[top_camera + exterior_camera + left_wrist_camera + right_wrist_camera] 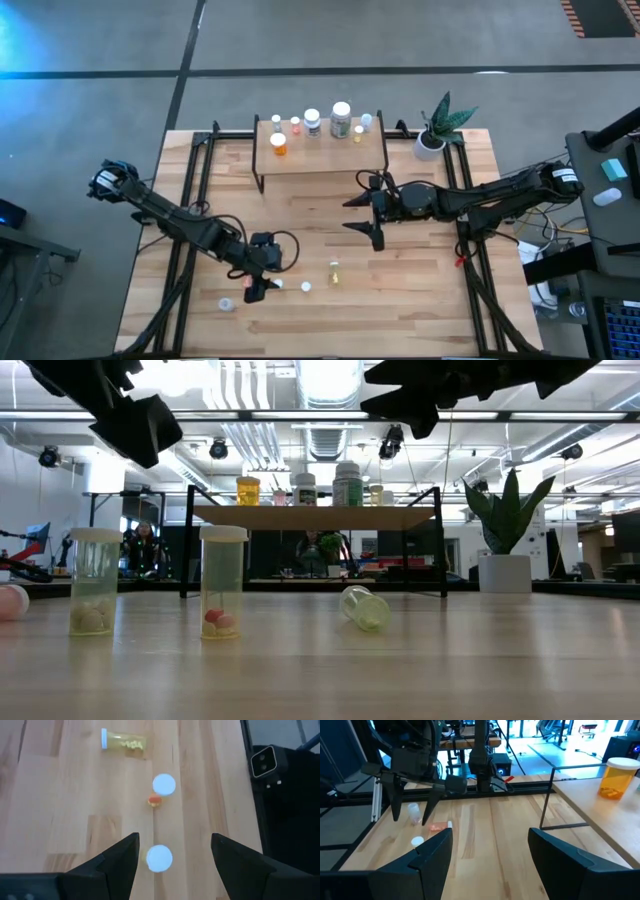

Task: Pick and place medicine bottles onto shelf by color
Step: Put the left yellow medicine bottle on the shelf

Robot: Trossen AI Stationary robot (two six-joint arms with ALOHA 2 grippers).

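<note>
My left gripper hangs open directly above an upright white-capped bottle, its long axis vertical between my fingers. My right gripper, open and empty, waits mid-table near the shelf, well apart from that bottle.

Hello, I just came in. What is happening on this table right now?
Two dark robot arms are sorting small medicine bottles onto a low light-wood shelf. Several bottles already stand there, among them an orange bottle. The left gripper hangs open above a clear white-capped bottle on the wooden table, holding nothing. A yellow bottle lies on its side nearby. The right gripper waits open in front of the shelf.
</note>
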